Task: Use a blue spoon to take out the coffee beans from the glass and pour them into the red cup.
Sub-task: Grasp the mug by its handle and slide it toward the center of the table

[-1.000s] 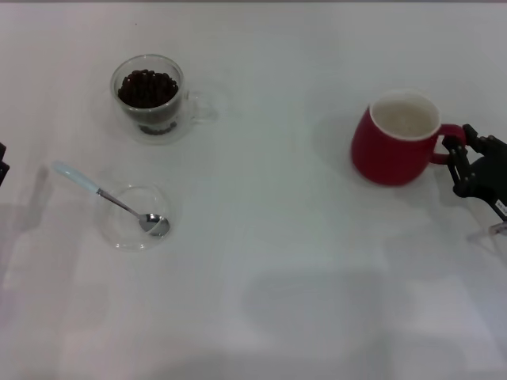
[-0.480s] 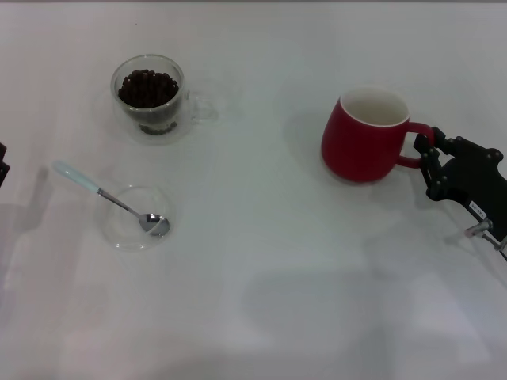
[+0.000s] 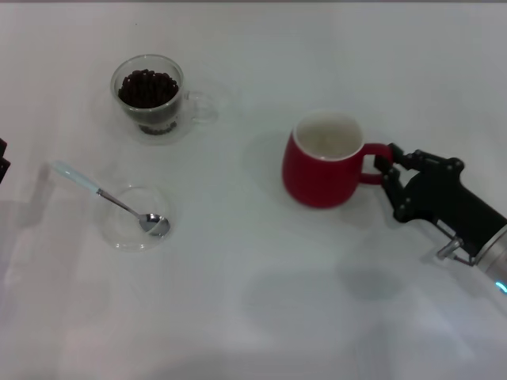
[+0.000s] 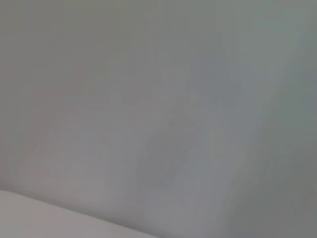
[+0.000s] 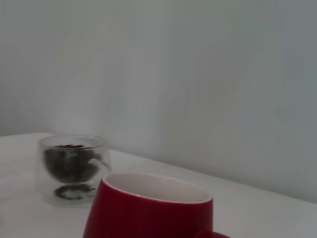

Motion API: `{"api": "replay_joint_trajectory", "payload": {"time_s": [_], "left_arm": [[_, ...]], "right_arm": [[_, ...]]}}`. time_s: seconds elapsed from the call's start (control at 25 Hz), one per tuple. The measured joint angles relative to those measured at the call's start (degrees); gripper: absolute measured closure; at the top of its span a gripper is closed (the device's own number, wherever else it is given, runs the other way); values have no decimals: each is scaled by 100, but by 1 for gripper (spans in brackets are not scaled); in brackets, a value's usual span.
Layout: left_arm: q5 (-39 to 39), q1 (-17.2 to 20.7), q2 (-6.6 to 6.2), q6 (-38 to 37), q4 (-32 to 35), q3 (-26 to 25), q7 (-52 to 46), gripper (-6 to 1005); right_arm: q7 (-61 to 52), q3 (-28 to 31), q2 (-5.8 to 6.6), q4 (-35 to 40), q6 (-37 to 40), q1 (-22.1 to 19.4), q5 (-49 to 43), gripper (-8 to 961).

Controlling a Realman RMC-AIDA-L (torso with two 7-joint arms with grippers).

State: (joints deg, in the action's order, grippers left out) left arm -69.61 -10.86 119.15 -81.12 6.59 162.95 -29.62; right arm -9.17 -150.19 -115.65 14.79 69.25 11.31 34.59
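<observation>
While the spoon (image 3: 111, 199) lies idle with its metal bowl in a shallow clear dish (image 3: 135, 218) and its pale blue handle slanting out over the rim toward the far left, nothing touches it. Just beyond it stands the glass (image 3: 150, 96), upright and heaped with dark beans (image 3: 147, 88), its clear handle pointing right. Over to the right of both, near the middle of the white table (image 3: 253, 301), sits the red cup (image 3: 326, 161), upright, its white inside bare, its loop handle pointing right. And there's the right gripper (image 3: 386, 168), black fingers clamped on that loop handle, the arm reaching in from the right edge. From the right wrist camera, the cup (image 5: 151, 208) fills the near foreground with the glass (image 5: 73, 168) and its beans (image 5: 69, 161) well behind it. Far left edge, a sliver of the left gripper (image 3: 3, 158) sits parked, well apart from the spoon; whether its fingers are spread or closed, I cannot tell. Its wrist camera shows only blank grey and a pale table edge at the lower left.
</observation>
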Motion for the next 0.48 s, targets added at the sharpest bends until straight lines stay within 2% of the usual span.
{"api": "replay_joint_trajectory", "payload": {"time_s": [0.48], "left_arm": [[10,-83,6,0,43,0,0,163]], "right_arm": [[499,-9,-18,419,-347,2,-751,775]]}}
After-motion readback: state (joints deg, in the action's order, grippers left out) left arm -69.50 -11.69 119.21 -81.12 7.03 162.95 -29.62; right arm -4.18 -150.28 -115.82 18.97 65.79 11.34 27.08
